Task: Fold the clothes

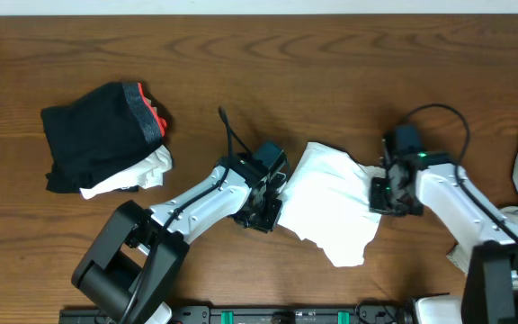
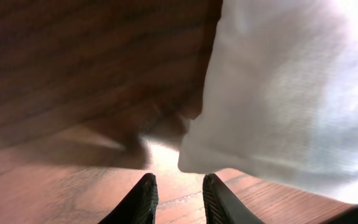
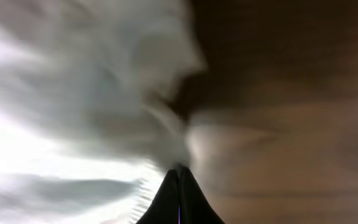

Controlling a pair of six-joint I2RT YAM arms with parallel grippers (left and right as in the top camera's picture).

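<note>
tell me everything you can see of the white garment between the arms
The white garment is soft, matte cloth with no print showing, lying crumpled on the wooden table between the arms. Its outline is uneven, one flap reaching toward the near edge. The right hand is shut at its right edge, wrinkles converging there as if pinched. The left hand stands open just short of its left corner, apparently not touching it.

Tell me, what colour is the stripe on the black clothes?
The stripe is grey with an orange-red edge, clearest in the overhead view.

far strip of table point(image 1: 268, 54) lies open; black garment point(image 1: 93, 139) left, white t-shirt point(image 1: 331, 202) centre
</note>
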